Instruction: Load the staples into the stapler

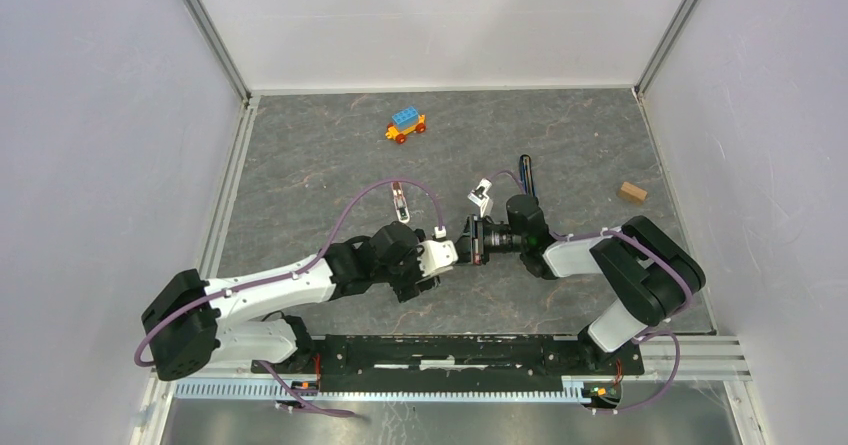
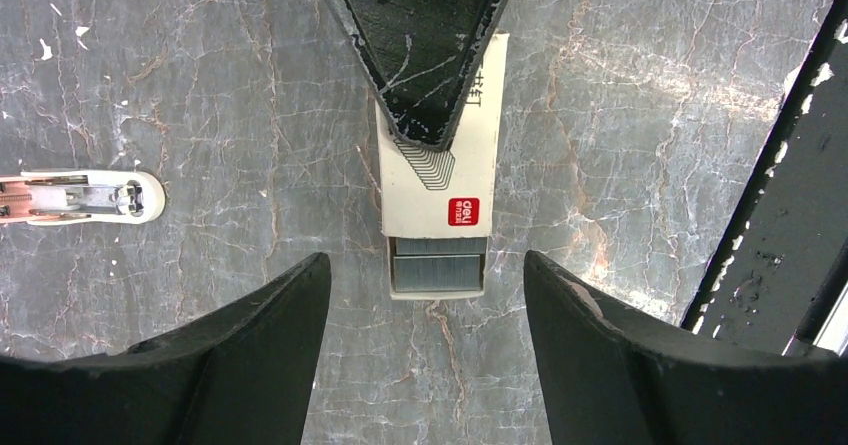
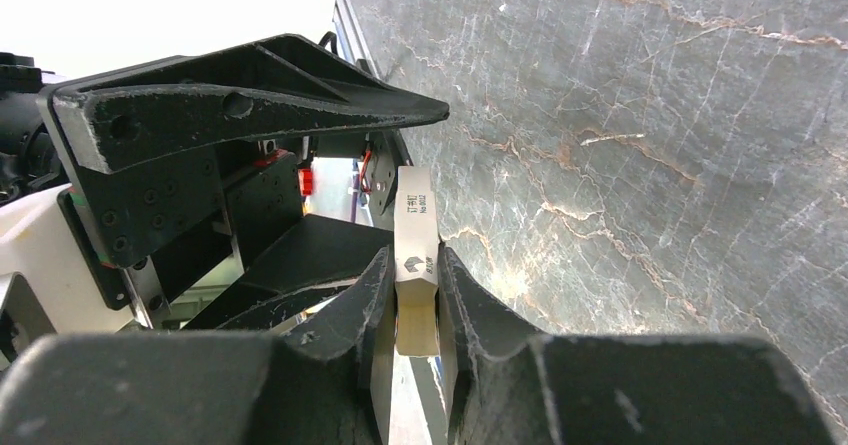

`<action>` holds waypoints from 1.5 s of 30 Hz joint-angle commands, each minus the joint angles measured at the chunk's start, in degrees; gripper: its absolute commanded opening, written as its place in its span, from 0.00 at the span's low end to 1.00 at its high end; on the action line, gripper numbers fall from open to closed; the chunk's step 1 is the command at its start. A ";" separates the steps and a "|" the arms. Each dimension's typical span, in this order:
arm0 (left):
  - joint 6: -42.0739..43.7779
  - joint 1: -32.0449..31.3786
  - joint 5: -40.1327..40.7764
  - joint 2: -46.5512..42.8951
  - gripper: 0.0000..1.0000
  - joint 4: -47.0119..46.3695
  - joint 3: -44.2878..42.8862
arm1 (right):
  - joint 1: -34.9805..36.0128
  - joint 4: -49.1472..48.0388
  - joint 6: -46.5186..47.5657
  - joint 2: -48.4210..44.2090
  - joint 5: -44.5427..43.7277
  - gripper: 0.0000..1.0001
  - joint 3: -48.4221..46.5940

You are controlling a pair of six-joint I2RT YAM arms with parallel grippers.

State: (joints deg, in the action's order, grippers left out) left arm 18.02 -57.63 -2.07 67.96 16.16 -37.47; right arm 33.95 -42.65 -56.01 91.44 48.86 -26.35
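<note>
Currently gripping the staple box [image 2: 440, 180] in the right end effector [image 3: 415, 265], with jaws nearly closed across its thin sides. Straddling the box's open end with the left end effector [image 2: 425, 265], spread wide and empty. Can spot the stapler [image 1: 525, 173] on the worktop [image 1: 300, 155] just beyond the left end effector. Probably light, slick, brittle staples [image 2: 437, 273]: pinch the strip's long sides gently.

Robotics lab cell, white walls [image 1: 100, 115], aluminium frame posts [image 1: 208, 30], grey stone-pattern tabletop [image 1: 300, 155], black mounting rail [image 1: 450, 350]
</note>
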 commanded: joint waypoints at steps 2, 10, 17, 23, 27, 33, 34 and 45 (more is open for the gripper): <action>0.80 -0.18 -1.10 0.70 0.75 -2.06 -2.23 | -0.16 -4.13 -1.33 -1.44 0.62 0.24 0.95; 1.44 -0.16 -1.01 -0.70 0.71 -4.45 -1.27 | -0.04 -5.34 -2.35 -0.92 0.44 0.24 1.03; 0.81 -0.15 -1.05 -1.10 0.66 -4.37 -0.87 | 0.01 -9.51 -5.10 -0.56 0.01 0.24 2.78; 0.78 -0.21 -1.15 -1.42 0.59 -5.05 0.10 | 0.14 -10.08 -5.43 -0.16 -0.43 0.24 2.97; 0.90 -0.20 -1.12 -1.43 0.56 -4.75 -0.09 | 0.23 -10.25 -5.66 0.13 -0.52 0.24 2.96; 1.36 -0.19 -0.88 -1.95 0.51 -3.96 -0.12 | 0.19 -10.51 -5.61 0.72 -0.95 0.24 2.88; 1.38 -0.21 -0.58 -1.88 0.51 -4.16 -0.06 | 0.17 -10.60 -5.69 1.01 -0.96 0.24 2.71; 1.56 -0.09 1.11 -1.35 0.43 -3.91 0.22 | 0.22 -11.71 -5.61 3.50 -0.09 0.26 2.35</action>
State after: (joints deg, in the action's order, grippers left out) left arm 18.02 -57.63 -2.00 67.44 13.74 -37.34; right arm 34.00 -52.01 -61.95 93.67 47.97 -23.42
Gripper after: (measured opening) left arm 0.444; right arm 0.257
